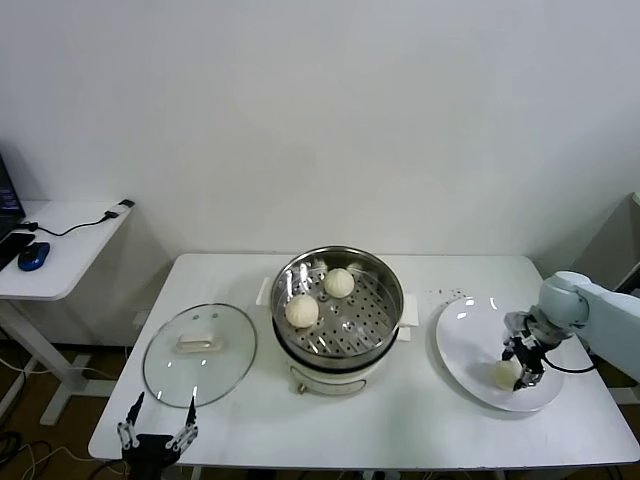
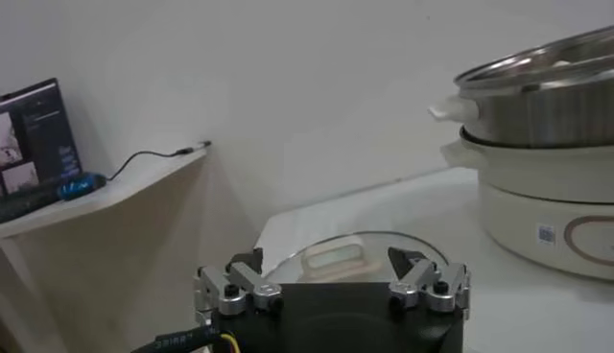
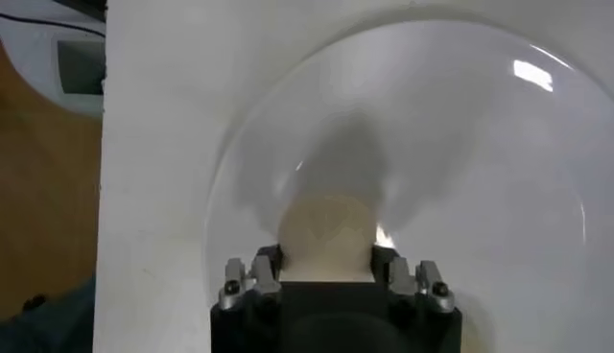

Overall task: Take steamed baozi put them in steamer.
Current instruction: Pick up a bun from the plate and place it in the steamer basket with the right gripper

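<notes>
While two baozi (image 1: 320, 297) sit on the perforated tray inside the steamer (image 1: 385, 285) at the middle of the worktop (image 1: 420, 420), the right pincer (image 1: 521, 372) is down over the white plate (image 1: 462, 340) on the right, its fingers (image 3: 261, 275) closing in on both sides of a third baozi (image 3: 328, 235) resting there. Parked low at the worktop's near left edge by the glass lid (image 1: 199, 353), the left pincer (image 1: 157, 428) hangs released with nothing in it
</notes>
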